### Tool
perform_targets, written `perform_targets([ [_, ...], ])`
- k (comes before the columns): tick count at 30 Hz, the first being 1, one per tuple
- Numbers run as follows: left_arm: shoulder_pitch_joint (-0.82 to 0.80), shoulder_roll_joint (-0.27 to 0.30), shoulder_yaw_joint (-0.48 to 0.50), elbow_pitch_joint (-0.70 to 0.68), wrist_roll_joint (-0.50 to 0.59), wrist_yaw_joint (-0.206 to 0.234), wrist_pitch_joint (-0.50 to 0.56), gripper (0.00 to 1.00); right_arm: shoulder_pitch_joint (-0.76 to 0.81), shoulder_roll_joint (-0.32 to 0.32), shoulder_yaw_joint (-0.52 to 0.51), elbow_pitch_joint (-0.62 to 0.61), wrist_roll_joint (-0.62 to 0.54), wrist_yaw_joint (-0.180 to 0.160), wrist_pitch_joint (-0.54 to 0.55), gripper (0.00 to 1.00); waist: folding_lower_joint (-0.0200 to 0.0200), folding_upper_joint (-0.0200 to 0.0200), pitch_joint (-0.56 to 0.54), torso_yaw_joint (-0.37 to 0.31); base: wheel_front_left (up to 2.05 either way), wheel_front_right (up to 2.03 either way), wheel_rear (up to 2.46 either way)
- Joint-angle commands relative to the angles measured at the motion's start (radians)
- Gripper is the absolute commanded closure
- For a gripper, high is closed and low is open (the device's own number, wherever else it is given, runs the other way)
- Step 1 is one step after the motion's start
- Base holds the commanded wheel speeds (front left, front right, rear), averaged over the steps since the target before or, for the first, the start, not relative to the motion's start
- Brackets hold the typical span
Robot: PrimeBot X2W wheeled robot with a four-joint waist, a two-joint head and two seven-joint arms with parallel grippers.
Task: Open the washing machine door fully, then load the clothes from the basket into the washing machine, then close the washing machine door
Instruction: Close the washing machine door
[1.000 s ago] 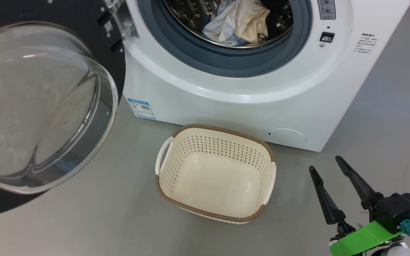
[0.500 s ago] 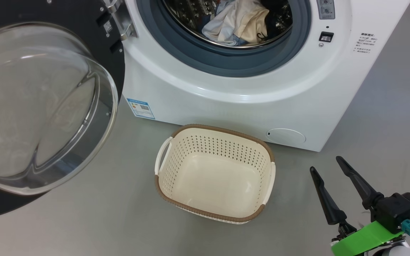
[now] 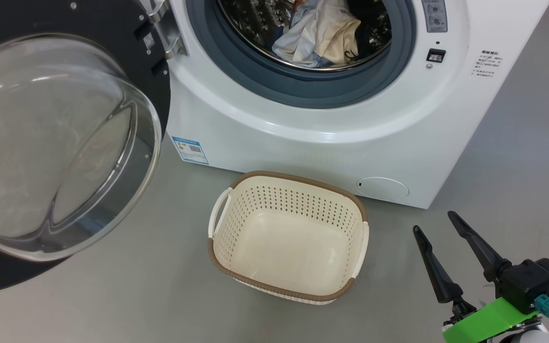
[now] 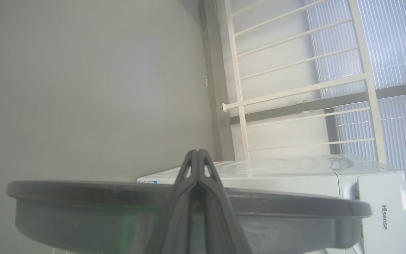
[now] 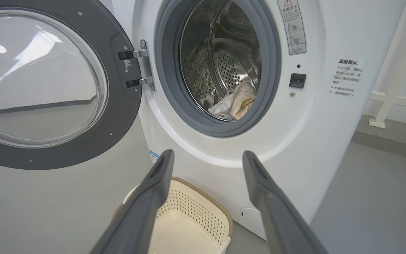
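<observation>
- Right claw (image 3: 434, 222) hangs low at the right, above the grey floor (image 3: 160, 286) and to the right of the basket (image 3: 298, 178); its two dark fingers are spread wide with nothing between them.
- From the right wrist, that claw (image 5: 207, 154) points at the front of the washing machine (image 5: 312, 141), the basket (image 5: 196, 211) showing between and below its fingers.
- Left claw (image 4: 197, 152) has its fingers pressed together, tip to tip, with nothing seen between them. The dark edge of the door (image 4: 83, 192) runs across behind them, seen side-on; I cannot tell if they touch it.
- Door (image 3: 60, 143) is swung wide to the left on its metal hinge (image 3: 169, 33), glass bowl bulging outward, black rim around it.
- Washing machine (image 3: 303, 143) stands with its drum mouth uncovered, ringed by the grey gasket.
- Clothes (image 3: 322, 35) lie in a heap at the bottom of the steel drum, pale blue and cream folds together; the right wrist also shows them (image 5: 234, 104) there.
- Basket sits on the floor just in front of the machine, its bare bottom showing, between the blue label (image 3: 189, 149) and the round flap (image 3: 382, 188).
</observation>
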Motion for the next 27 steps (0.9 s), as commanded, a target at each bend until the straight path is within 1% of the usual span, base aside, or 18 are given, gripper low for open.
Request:
perform_targets([
  [1,0.016,0.055,0.023,-0.033,-0.016,-0.009,0.016,1.00,-0.016,-0.017,0.022,-0.023,-0.009,0.002,-0.005,0.00,0.0000,0.0000,-0.002,0.000,0.00,0.00,0.00],
  [13,0.036,0.033,0.037,-0.049,-0.042,-0.018,0.041,1.00,-0.013,-0.036,0.029,-0.022,-0.004,0.002,-0.005,0.00,0.0000,0.0000,-0.008,-0.007,0.00,0.00,0.00],
  [27,0.061,0.027,0.034,-0.081,-0.049,-0.013,0.077,1.00,-0.016,-0.030,0.029,-0.020,-0.008,0.002,-0.005,0.00,0.0000,0.0000,-0.004,-0.010,0.00,0.00,0.00],
])
